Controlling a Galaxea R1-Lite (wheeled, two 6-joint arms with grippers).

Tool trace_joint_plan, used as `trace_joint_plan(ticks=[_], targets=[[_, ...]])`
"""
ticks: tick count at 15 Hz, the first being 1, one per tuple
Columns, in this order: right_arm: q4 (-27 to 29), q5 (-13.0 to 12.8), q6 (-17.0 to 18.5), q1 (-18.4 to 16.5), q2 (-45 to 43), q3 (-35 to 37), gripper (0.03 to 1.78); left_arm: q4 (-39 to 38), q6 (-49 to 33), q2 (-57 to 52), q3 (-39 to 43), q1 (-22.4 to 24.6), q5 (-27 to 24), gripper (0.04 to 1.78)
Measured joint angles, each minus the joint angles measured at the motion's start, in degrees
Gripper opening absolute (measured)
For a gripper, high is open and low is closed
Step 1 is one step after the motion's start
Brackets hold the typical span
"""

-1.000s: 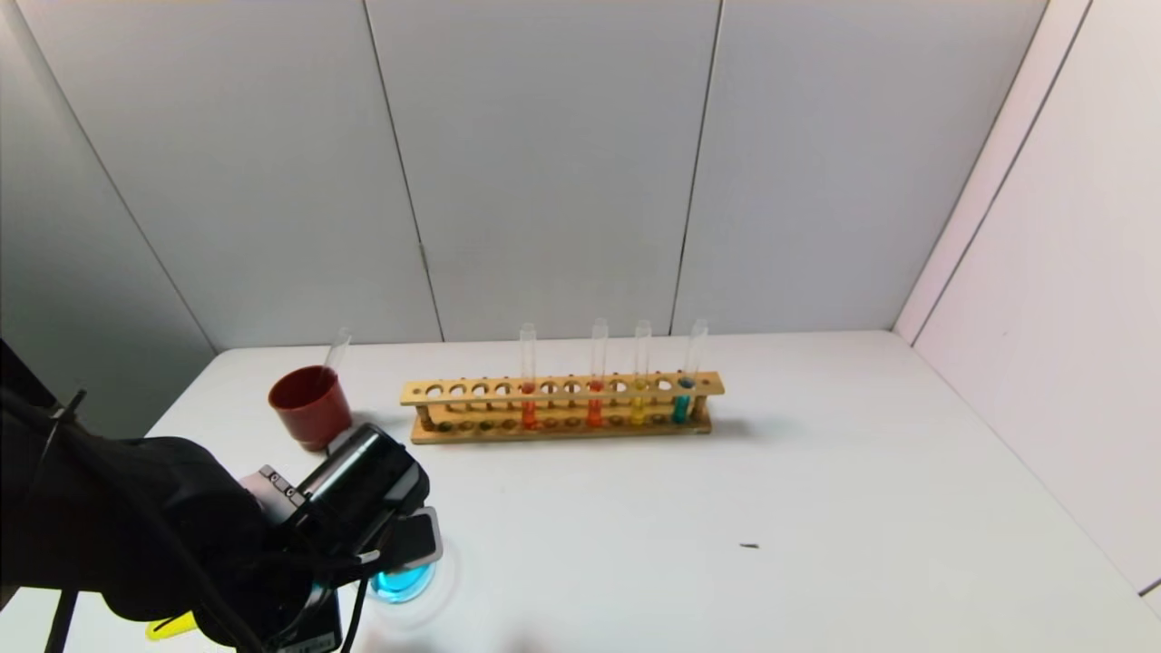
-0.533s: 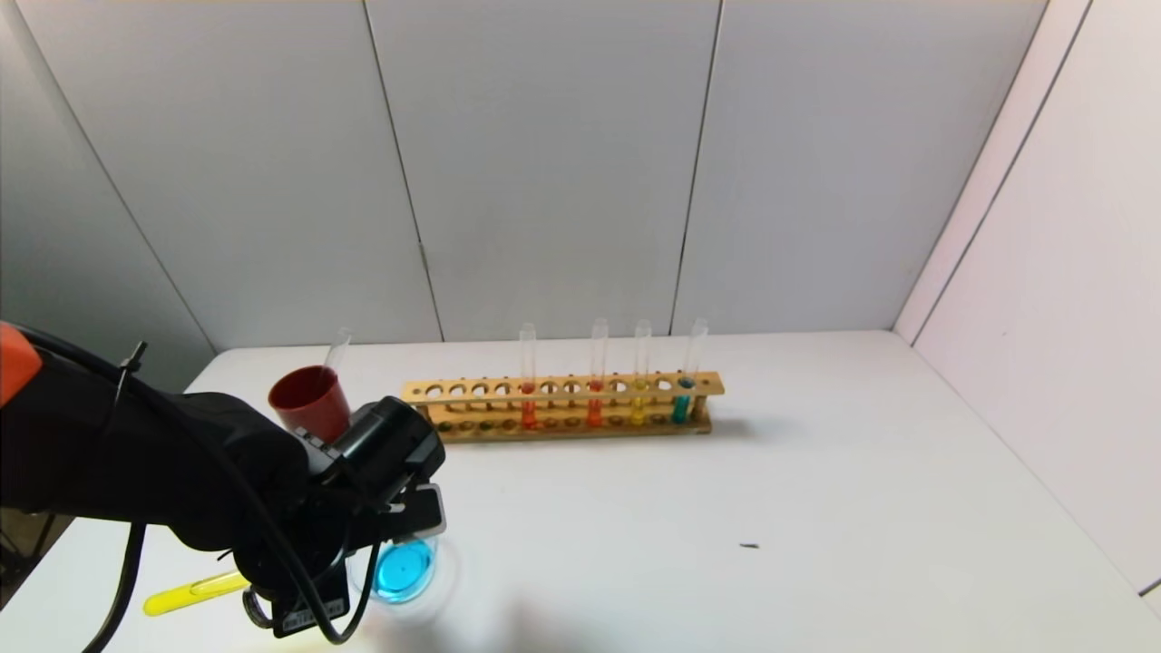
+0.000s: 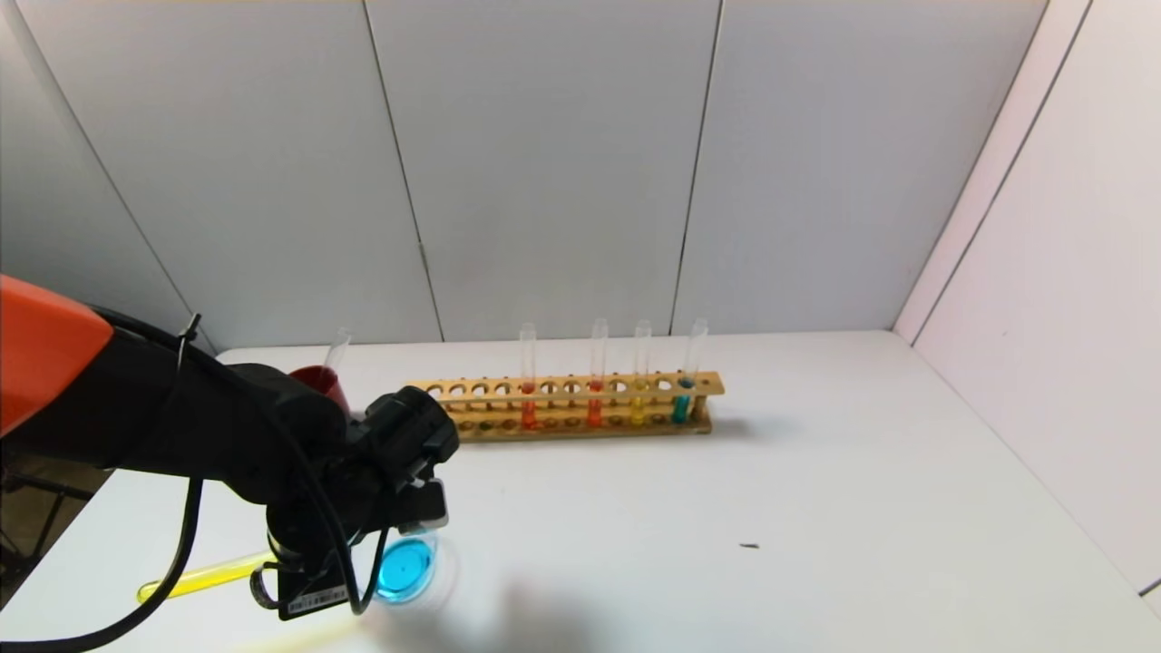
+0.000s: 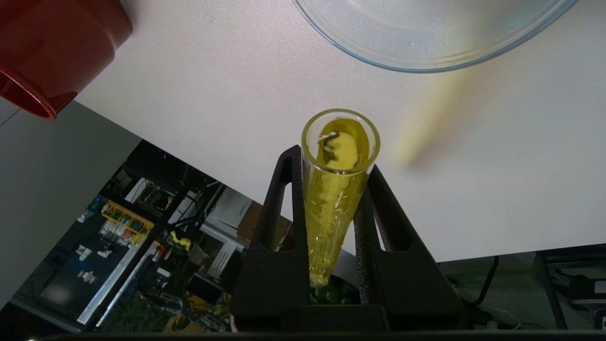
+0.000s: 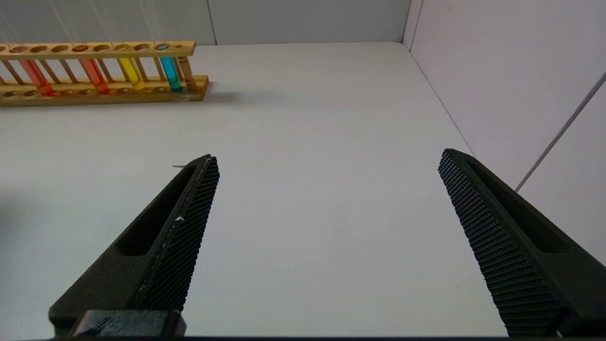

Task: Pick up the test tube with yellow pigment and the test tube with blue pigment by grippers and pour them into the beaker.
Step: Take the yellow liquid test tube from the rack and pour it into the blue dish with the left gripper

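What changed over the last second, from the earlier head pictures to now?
The left gripper, shut on the test tube with yellow pigment, moved a little, uncovering more of the beaker; the tube lies tilted, near level. The beaker's blue liquid, red cup and racked tubes stayed put. The right gripper is open.

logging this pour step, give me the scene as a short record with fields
left gripper: shut on the yellow tube, beside the beaker
yellow tube: tipped nearly flat, open mouth toward the beaker, yellow liquid inside
beaker: near table edge, blue liquid inside
right gripper: open, empty, above bare table
rack: at the back, two orange tubes, one yellow, one teal
red cup: left of the rack, a clear tube leaning in it
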Motion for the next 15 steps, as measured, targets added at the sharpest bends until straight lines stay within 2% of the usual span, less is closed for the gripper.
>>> trace_joint_plan(ticks=[5, 12, 15], targets=[[0.00, 0.00, 0.02, 0.00, 0.00, 0.00, 1.70, 6.69, -0.13, 2.72, -3.04, 0.04, 2.38, 0.32], [0.00, 0.02, 0.02, 0.00, 0.00, 0.00, 1.70, 11.13, -0.40, 4.79, -6.97, -0.18, 2.89, 0.32], [0.00, 0.00, 0.00, 0.00, 0.00, 0.00, 1.70, 14.85, -0.62, 6.31, -9.51, -0.40, 6.49, 0.32]])
